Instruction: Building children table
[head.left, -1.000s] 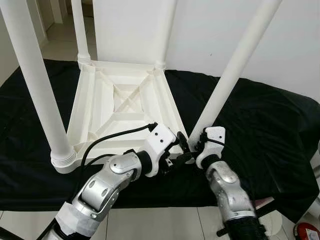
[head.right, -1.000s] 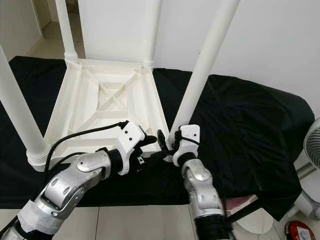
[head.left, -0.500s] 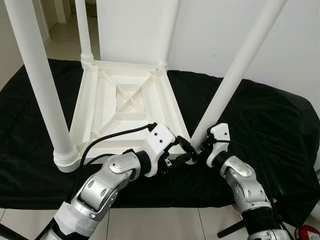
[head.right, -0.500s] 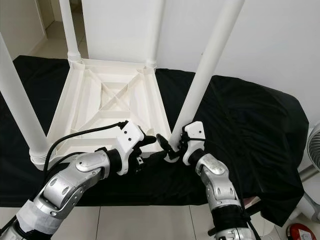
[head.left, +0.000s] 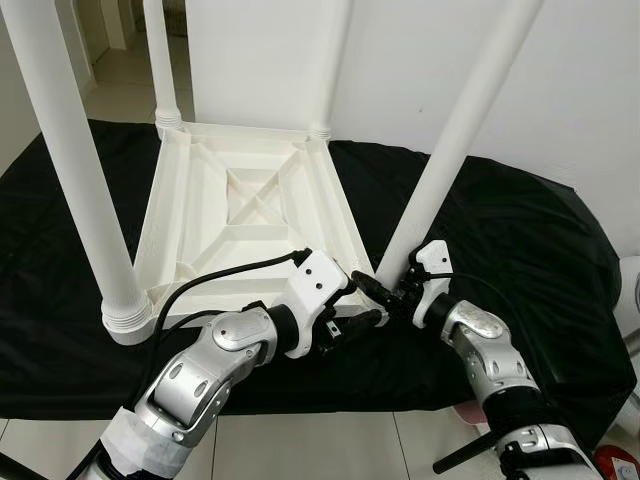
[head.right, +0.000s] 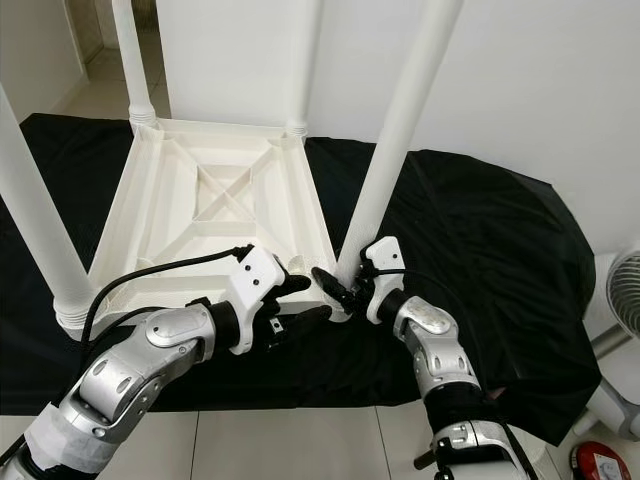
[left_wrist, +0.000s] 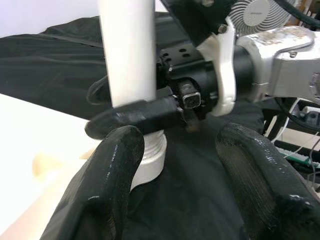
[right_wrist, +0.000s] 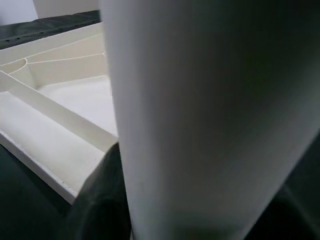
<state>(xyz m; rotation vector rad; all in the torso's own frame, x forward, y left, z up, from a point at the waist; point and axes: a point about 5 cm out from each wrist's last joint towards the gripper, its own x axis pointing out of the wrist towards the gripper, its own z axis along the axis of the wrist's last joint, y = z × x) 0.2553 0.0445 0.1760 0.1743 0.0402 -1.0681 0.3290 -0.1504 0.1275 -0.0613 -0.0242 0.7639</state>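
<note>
A white plastic children's table (head.left: 245, 200) lies upside down on a black cloth, with its legs pointing up. My right gripper (head.left: 388, 290) is shut on the base of the near right leg (head.left: 455, 150), where the leg meets the table's corner. The left wrist view has one right finger (left_wrist: 135, 117) crossing in front of that leg (left_wrist: 127, 50). In the right wrist view the leg (right_wrist: 200, 100) stands close between dark fingers. My left gripper (head.left: 362, 303) is open just in front of the same corner. Its fingers (left_wrist: 100, 190) are spread and hold nothing.
The black cloth (head.left: 530, 250) covers a low platform that ends just before my arms, with tiled floor below. The near left leg (head.left: 80, 170) and two far legs rise at the other corners. A fan (head.right: 620, 290) and a red object (head.right: 600, 460) stand at the right.
My right forearm has swung out to the right while its gripper stayed at the leg's base. The left gripper has drawn back slightly from the corner.
</note>
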